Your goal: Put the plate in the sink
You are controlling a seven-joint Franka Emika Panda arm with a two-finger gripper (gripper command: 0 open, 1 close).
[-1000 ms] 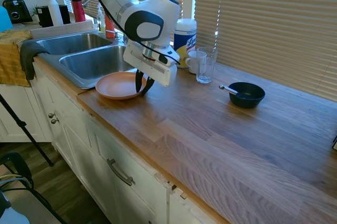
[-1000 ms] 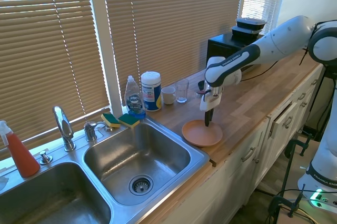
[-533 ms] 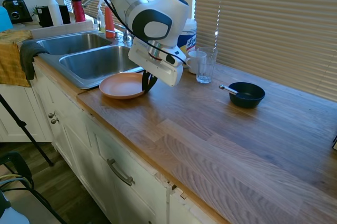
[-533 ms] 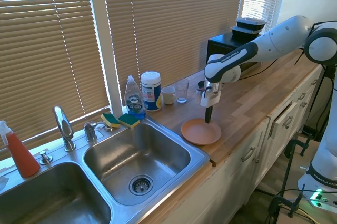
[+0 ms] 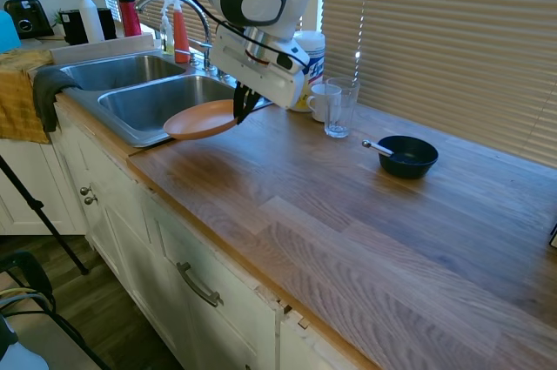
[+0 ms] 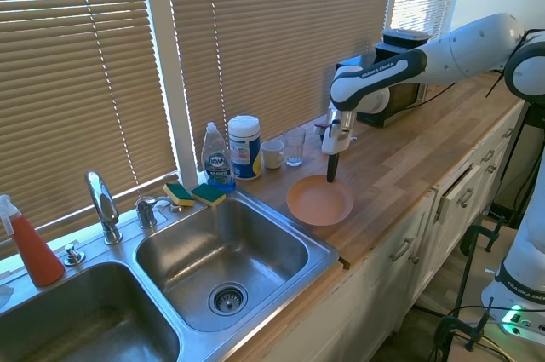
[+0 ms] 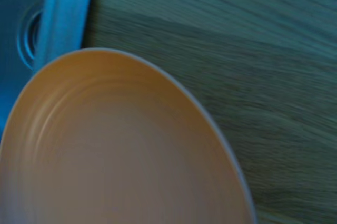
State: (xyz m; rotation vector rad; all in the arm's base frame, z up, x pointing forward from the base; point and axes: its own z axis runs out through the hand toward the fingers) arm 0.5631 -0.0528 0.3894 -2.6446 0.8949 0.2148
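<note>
The salmon-orange plate point(image 5: 200, 119) point(image 6: 319, 200) hangs lifted off the wooden counter, roughly level, beside the sink's right rim. My gripper point(image 5: 240, 111) point(image 6: 331, 176) is shut on the plate's rim on the side away from the sink. The stainless double-basin sink point(image 5: 149, 100) point(image 6: 217, 253) lies just past the plate, with its chrome faucet point(image 6: 102, 204) behind. In the wrist view the plate point(image 7: 116, 155) fills the lower left of the picture, with the sink rim point(image 7: 60, 18) at the edge.
A wipes canister point(image 5: 306, 55), white mug point(image 5: 323, 102) and clear glass point(image 5: 340, 107) stand behind the plate. A black bowl point(image 5: 407, 157) with a spoon sits further along the counter. Dish soap point(image 6: 217, 158) and sponges point(image 6: 194, 194) line the sink's back edge.
The gripper has risen with the plate, lifting it off the counter, and has shifted slightly toward the sink.
</note>
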